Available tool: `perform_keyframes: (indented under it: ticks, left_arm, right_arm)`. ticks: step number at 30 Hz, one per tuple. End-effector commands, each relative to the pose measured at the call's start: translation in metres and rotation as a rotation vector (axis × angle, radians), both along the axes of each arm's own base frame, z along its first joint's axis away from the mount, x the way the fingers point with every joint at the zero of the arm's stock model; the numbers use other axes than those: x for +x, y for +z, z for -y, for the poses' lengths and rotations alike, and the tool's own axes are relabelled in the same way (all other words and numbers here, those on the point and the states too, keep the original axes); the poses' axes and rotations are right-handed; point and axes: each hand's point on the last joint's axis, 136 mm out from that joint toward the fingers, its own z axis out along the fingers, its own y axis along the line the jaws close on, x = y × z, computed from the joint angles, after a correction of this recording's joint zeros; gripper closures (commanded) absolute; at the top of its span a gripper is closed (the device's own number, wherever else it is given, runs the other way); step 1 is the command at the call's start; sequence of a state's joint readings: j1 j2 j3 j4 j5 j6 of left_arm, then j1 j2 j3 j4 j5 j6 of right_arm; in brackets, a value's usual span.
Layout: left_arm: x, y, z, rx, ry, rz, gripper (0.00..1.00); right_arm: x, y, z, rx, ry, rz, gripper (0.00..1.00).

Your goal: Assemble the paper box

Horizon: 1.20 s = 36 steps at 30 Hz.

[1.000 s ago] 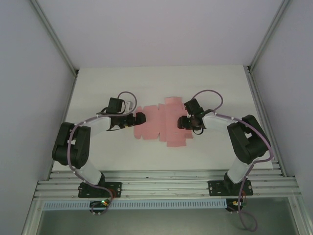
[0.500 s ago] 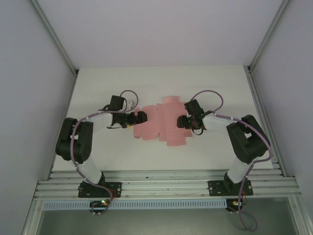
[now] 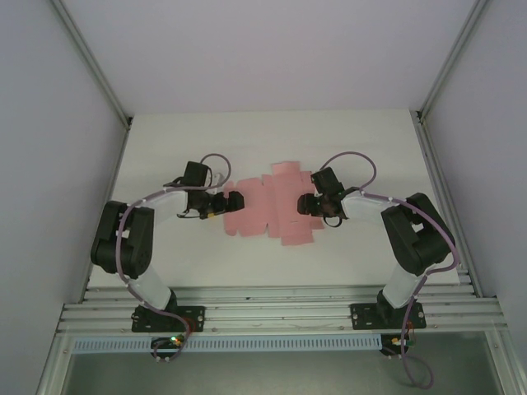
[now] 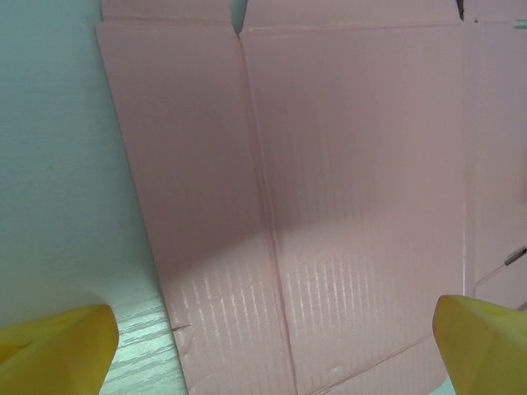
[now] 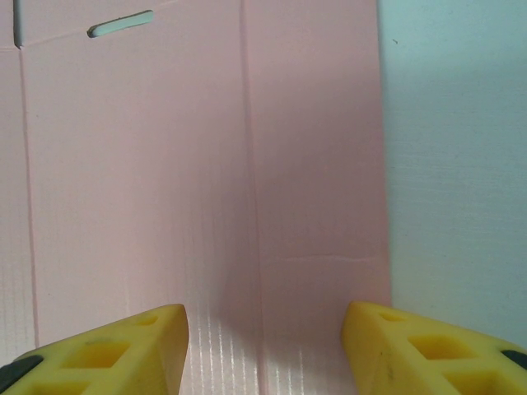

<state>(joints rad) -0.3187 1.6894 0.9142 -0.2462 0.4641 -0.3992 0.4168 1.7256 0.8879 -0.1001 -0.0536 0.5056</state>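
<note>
— Pink card, unfolded: where do we locate the paper box (image 3: 268,210)?
— We locate it lying flat near the middle of the tabletop (image 3: 165,140).
— How do we read the left pincer (image 4: 272,341)?
— Spread wide over the sheet's left edge, with one finger over card and the other over bare tabletop.
— And the right pincer (image 5: 263,329)?
— Also parted, gripping nothing. It straddles a crease close to the sheet's right edge.
</note>
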Motion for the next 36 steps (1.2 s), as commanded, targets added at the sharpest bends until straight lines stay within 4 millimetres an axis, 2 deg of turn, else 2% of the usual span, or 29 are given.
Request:
perform_keyframes:
  ticks: [1, 5, 8, 12, 19, 23, 25, 28, 31, 34, 36]
  left_arm:
    - [0.000, -0.002, 0.023, -0.111, -0.054, -0.007, 0.00]
    - [0.004, 0.011, 0.044, -0.234, -0.095, 0.016, 0.00]
    - [0.007, 0.017, 0.051, -0.252, -0.119, 0.032, 0.00]
    - [0.008, 0.031, 0.056, -0.285, -0.136, 0.070, 0.01]
    - [0.006, 0.069, 0.063, -0.417, -0.148, 0.167, 0.03]
    - [0.007, 0.079, 0.061, -0.405, -0.146, 0.214, 0.04]
    - [0.009, 0.073, 0.055, -0.345, -0.134, 0.212, 0.06]
    - [0.013, 0.050, 0.041, -0.200, -0.099, 0.173, 0.09]
    - [0.011, 0.025, 0.028, -0.077, -0.078, 0.110, 0.19]
    - [0.009, 0.014, 0.026, -0.048, -0.072, 0.089, 0.35]
    - [0.010, 0.013, 0.024, -0.024, -0.065, 0.095, 0.54]
  right_arm:
    - [-0.042, -0.047, 0.018, -0.061, -0.022, -0.186, 0.45]
    - [-0.043, -0.048, 0.017, -0.046, -0.024, -0.184, 0.45]
    - [-0.043, -0.049, 0.016, -0.039, -0.026, -0.183, 0.45]
    - [-0.044, -0.049, 0.015, -0.031, -0.027, -0.178, 0.45]
    - [-0.042, -0.049, 0.012, -0.007, -0.023, -0.160, 0.45]
    - [-0.042, -0.048, 0.011, 0.007, -0.021, -0.146, 0.44]
    - [-0.042, -0.047, 0.012, 0.009, -0.023, -0.144, 0.45]
    - [-0.041, -0.045, 0.011, 0.015, -0.023, -0.133, 0.45]
    - [-0.041, -0.047, 0.013, 0.015, -0.033, -0.138, 0.45]
    - [-0.043, -0.048, 0.014, 0.016, -0.037, -0.147, 0.46]
    - [-0.043, -0.048, 0.014, 0.018, -0.036, -0.144, 0.47]
